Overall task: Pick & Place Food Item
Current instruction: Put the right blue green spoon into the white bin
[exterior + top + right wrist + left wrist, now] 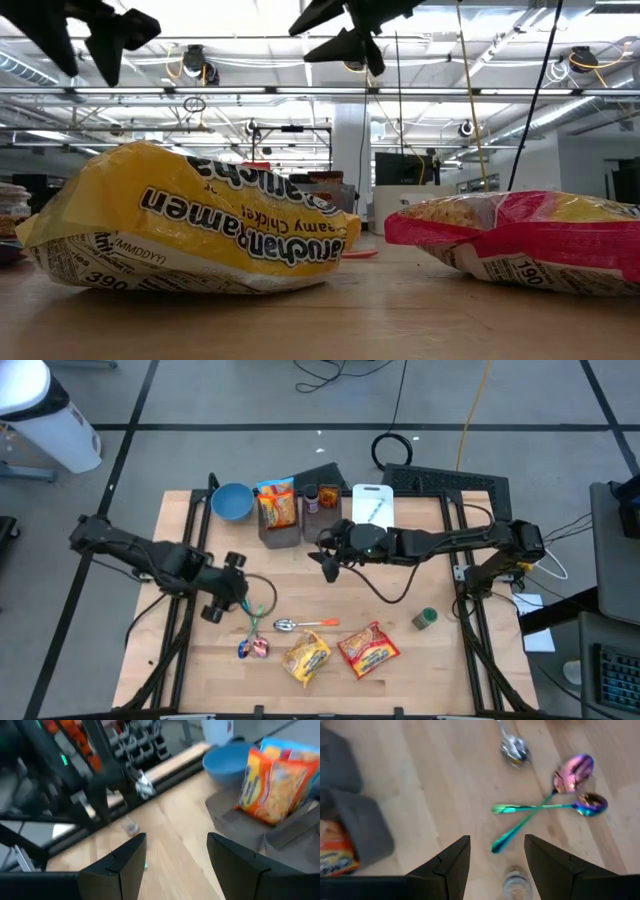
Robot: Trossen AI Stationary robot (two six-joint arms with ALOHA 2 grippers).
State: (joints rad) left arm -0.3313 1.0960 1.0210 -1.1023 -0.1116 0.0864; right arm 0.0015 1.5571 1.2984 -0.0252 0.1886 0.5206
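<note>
High view: two ramen packets are seen loose on the bench point(420, 575), the yellow ramen packet point(306, 658) beside the red ramen packet point(368, 648), both beyond the left gripper point(216, 603) and well apart from the right gripper point(329, 563).
Handling: judged light, crinkly, slippery, brittle inside; best taken across a packet's middle.
Jaws: both parted, nothing held.
Containers: grey bin point(279, 525) holds an orange snack bag point(277, 506); blue bowl point(232, 501) appears empty.

Wooden table point(420, 660) with 2 ramen packets point(340, 652)
</note>
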